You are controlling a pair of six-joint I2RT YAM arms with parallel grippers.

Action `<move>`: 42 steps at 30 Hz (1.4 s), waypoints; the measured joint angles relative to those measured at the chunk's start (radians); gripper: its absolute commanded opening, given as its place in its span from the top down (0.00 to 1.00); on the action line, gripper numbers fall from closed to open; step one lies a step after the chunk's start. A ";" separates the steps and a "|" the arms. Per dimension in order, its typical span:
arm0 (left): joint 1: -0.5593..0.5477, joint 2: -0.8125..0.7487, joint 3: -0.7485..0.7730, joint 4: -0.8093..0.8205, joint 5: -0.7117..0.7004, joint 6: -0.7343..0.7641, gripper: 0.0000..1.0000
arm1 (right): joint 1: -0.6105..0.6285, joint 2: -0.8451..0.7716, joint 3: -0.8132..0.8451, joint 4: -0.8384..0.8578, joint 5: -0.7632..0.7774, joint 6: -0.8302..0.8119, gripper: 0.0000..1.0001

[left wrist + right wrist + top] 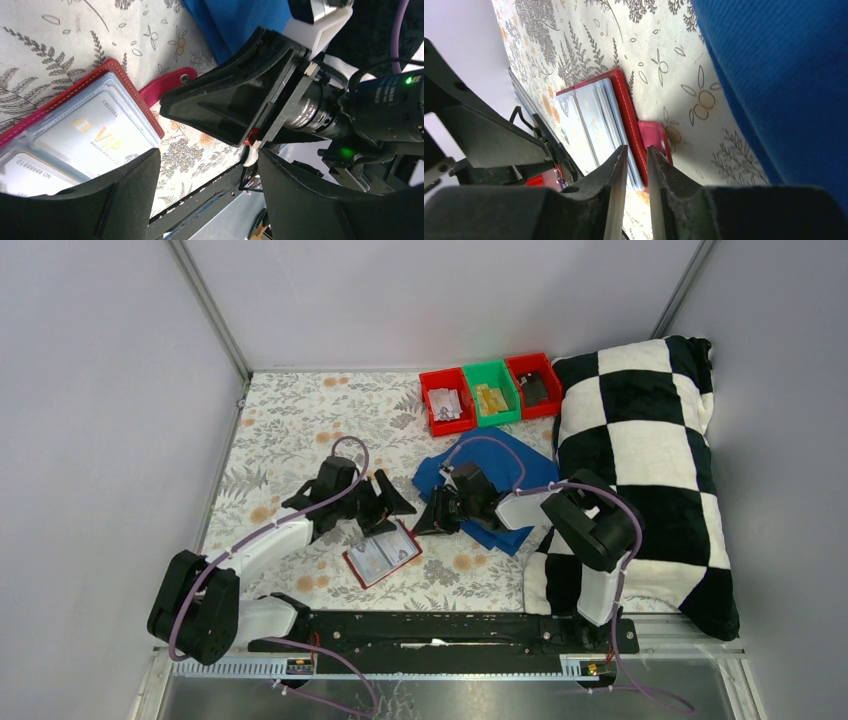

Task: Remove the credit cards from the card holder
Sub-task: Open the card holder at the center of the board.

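Floral-clothed table (290, 430), seen from above. A black-and-white checked cushion (640, 440) fills the right side. A blue cloth (520, 465) lies at centre, partly covered by the right arm. Along the far edge stand a red bin (428, 400), a green bin (490, 367) and a second red bin (522, 362), well apart from the work.

The card holder (352, 562) lies open and flat near the arm bases, with its strap tab (167, 85) toward the blue cloth. Pale credit cards (95, 135) sit in its clear sleeves.

The left hand (392, 502) hangs over the holder's far edge with its fingers wide apart. The right hand (420, 525) faces it over the strap tab. Its fingers are only a narrow slit apart, and contact with the holder cannot be told.
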 measured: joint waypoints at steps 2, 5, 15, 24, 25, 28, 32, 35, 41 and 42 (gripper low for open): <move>0.003 -0.003 0.046 -0.062 -0.027 0.028 0.25 | -0.001 -0.034 -0.010 -0.031 0.020 -0.016 0.64; 0.021 -0.028 0.101 -0.146 -0.067 0.069 0.28 | -0.002 -0.098 -0.018 -0.082 0.055 -0.049 0.63; 0.053 -0.144 0.053 -0.390 -0.200 0.108 0.35 | 0.084 -0.164 0.068 -0.185 0.101 -0.150 0.63; 0.092 -0.178 -0.076 -0.429 -0.277 0.059 0.40 | 0.162 -0.064 0.164 -0.190 0.062 -0.164 0.63; 0.092 -0.163 -0.085 -0.418 -0.276 0.057 0.40 | 0.162 -0.049 0.164 -0.194 0.061 -0.164 0.64; 0.095 -0.113 -0.075 -0.370 -0.251 0.063 0.40 | 0.161 -0.020 0.163 -0.217 0.067 -0.164 0.64; 0.105 -0.007 -0.011 -0.328 -0.233 0.107 0.40 | 0.158 -0.013 0.149 -0.225 0.082 -0.159 0.64; 0.124 0.064 0.043 -0.298 -0.236 0.156 0.40 | 0.155 -0.016 0.146 -0.224 0.089 -0.160 0.64; 0.172 0.197 0.152 -0.247 -0.233 0.248 0.39 | 0.155 -0.016 0.146 -0.223 0.090 -0.141 0.66; 0.177 0.219 0.177 -0.246 -0.229 0.263 0.39 | 0.154 -0.016 0.146 -0.223 0.090 -0.136 0.66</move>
